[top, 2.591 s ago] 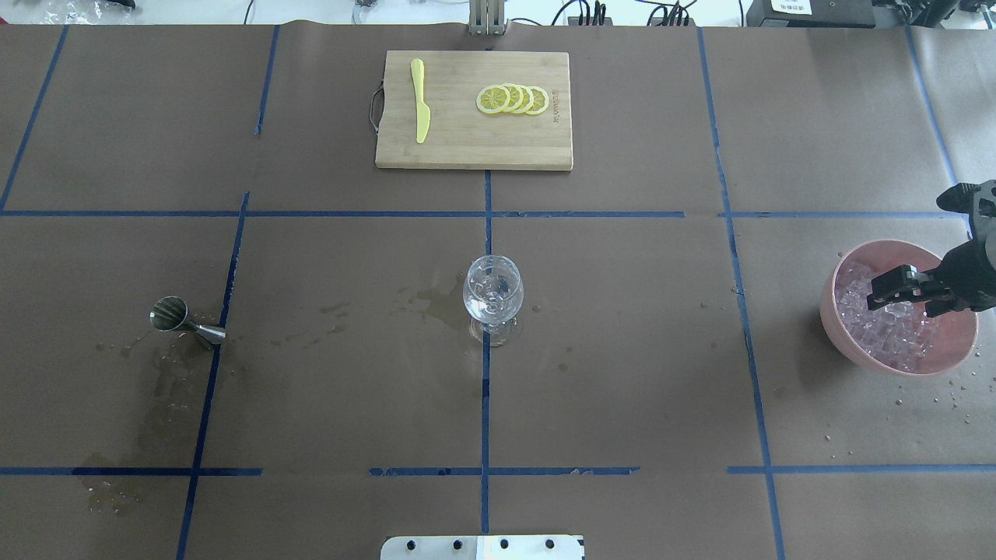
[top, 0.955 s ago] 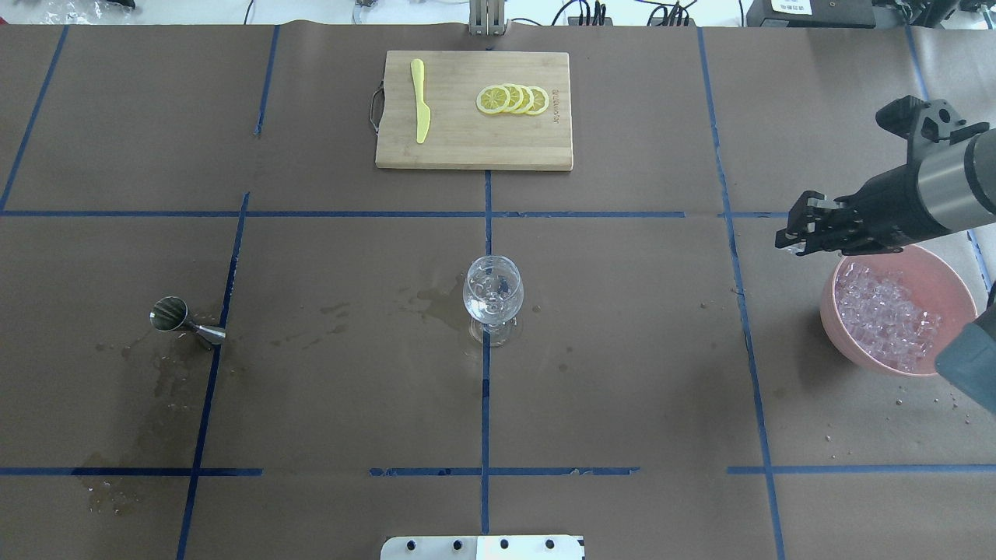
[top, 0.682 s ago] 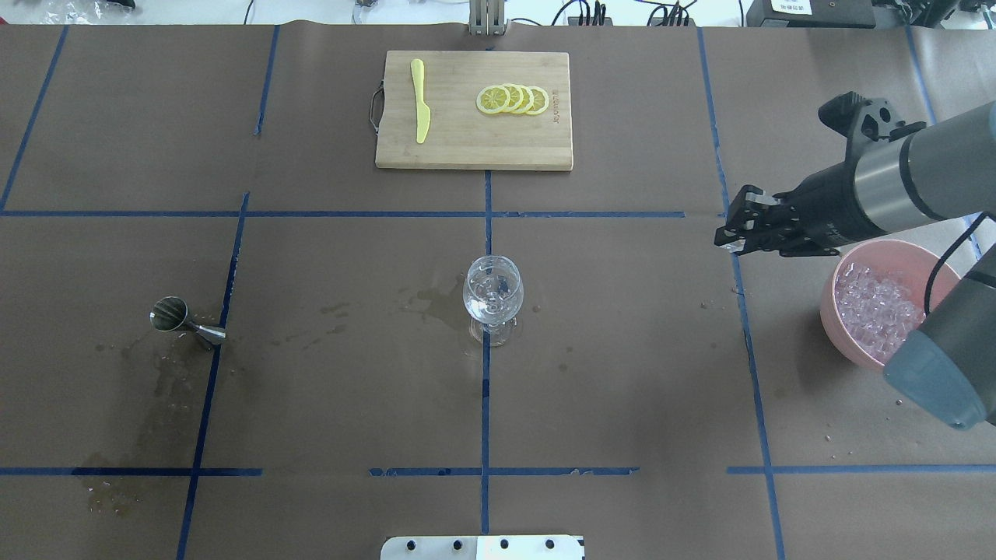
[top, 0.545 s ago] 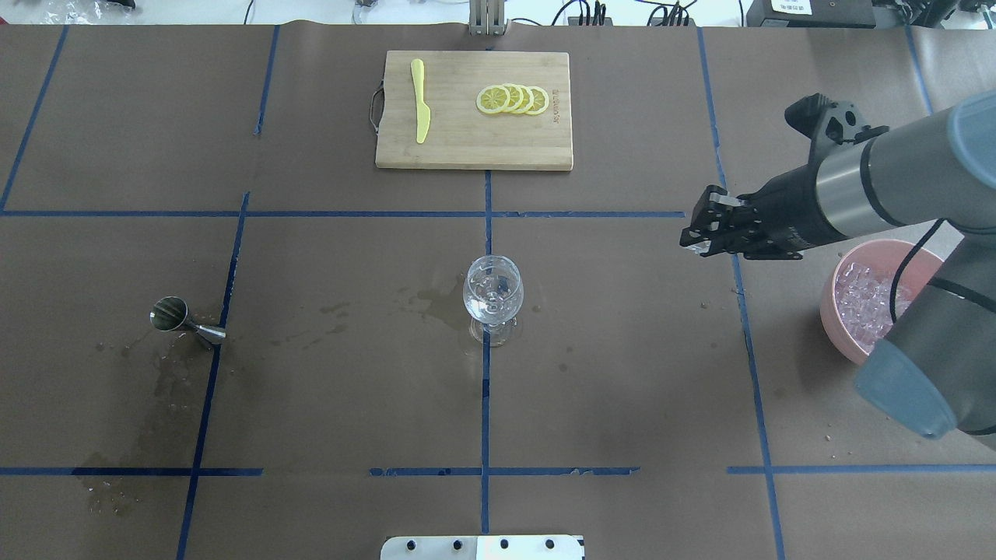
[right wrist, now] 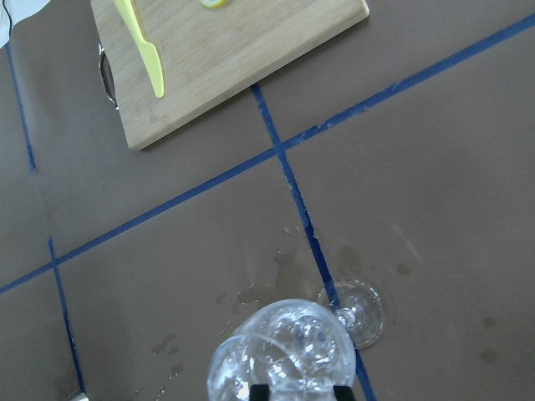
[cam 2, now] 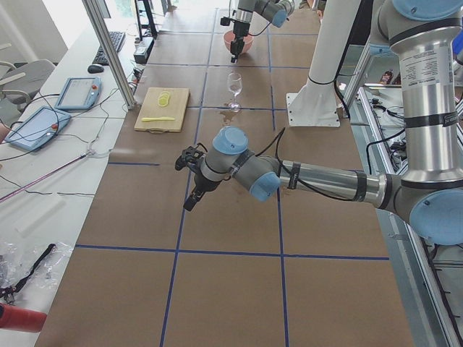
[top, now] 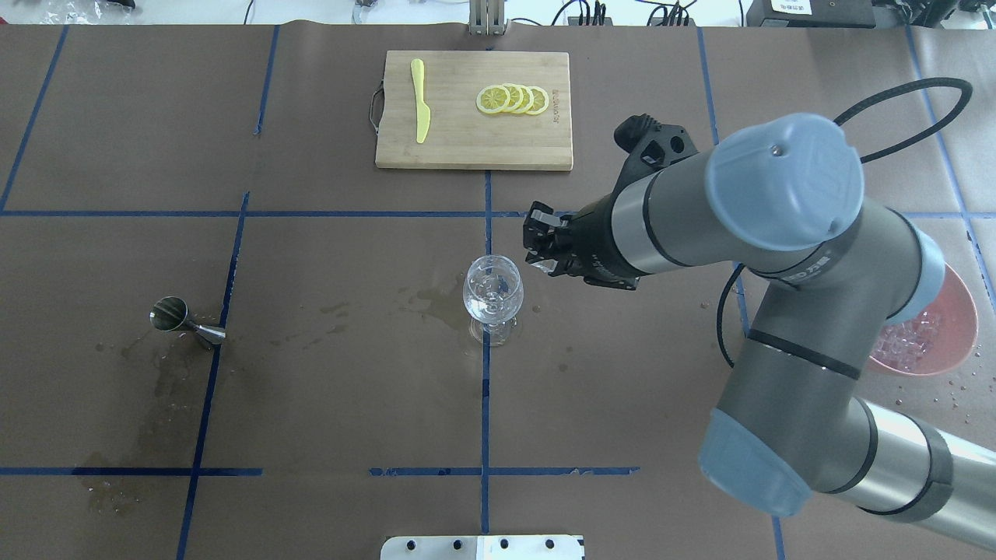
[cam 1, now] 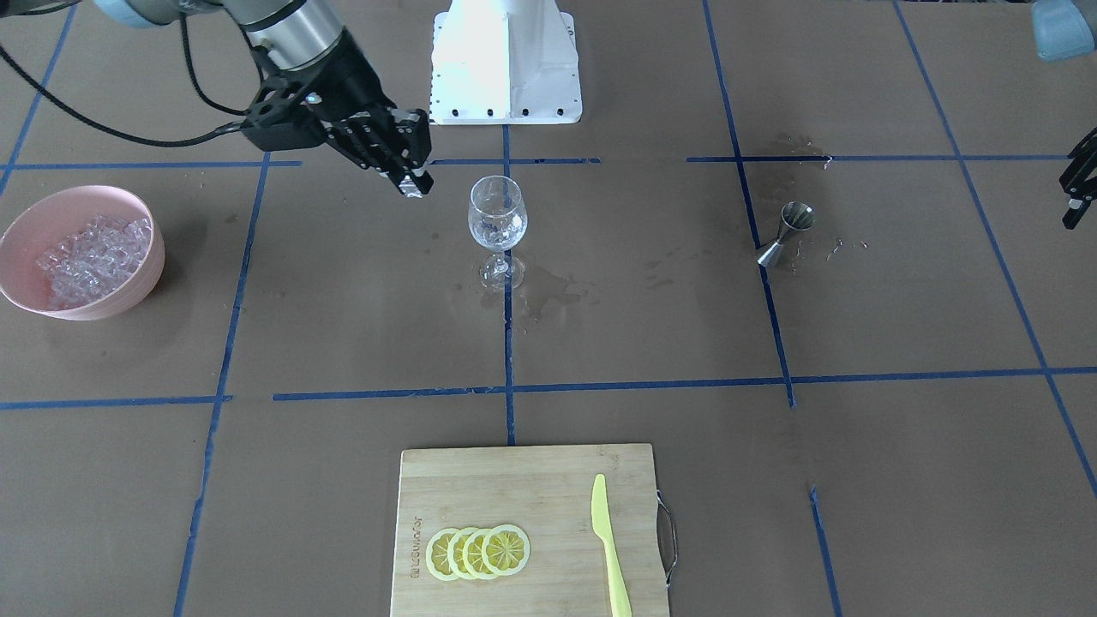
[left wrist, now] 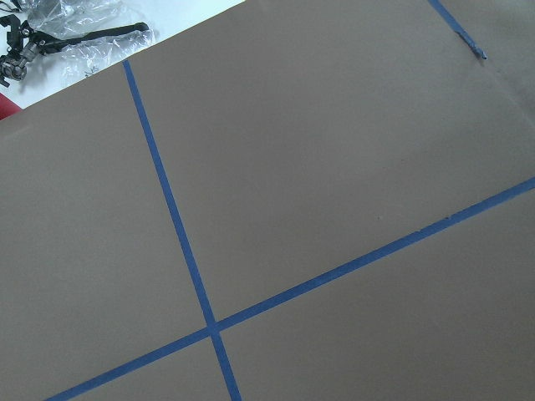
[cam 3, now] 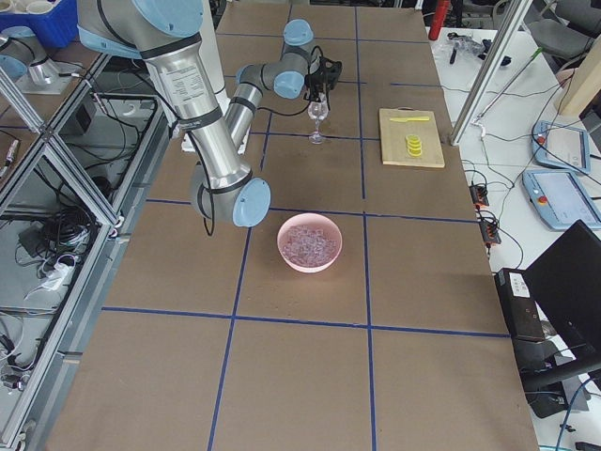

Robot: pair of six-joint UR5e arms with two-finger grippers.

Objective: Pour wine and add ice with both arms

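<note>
A clear wine glass point(cam 1: 496, 224) stands upright at the table's middle with some clear pieces in its bowl; it also shows in the overhead view point(top: 492, 292) and the right wrist view point(right wrist: 284, 359). My right gripper point(cam 1: 416, 184) hangs just beside and slightly above the glass rim, shut on a small clear piece of ice; it also shows in the overhead view point(top: 541, 257). The rest of the ice point(cam 1: 90, 253) fills a pink bowl point(cam 1: 111, 300) far to my right. My left gripper point(cam 1: 1076, 184) barely shows at the frame edge; I cannot tell its state.
A steel jigger point(cam 1: 784, 231) stands on a wet stain on my left side. A wooden cutting board point(cam 1: 514, 488) with lemon slices point(cam 1: 477, 553) and a yellow knife point(cam 1: 610, 548) lies at the far side. Wet patches surround the glass foot. The white base point(cam 1: 506, 60) stands behind.
My right gripper closed in the ice bowl, rose out of it, and travelled left across the table to the wine glass, carrying a piece of ice.
</note>
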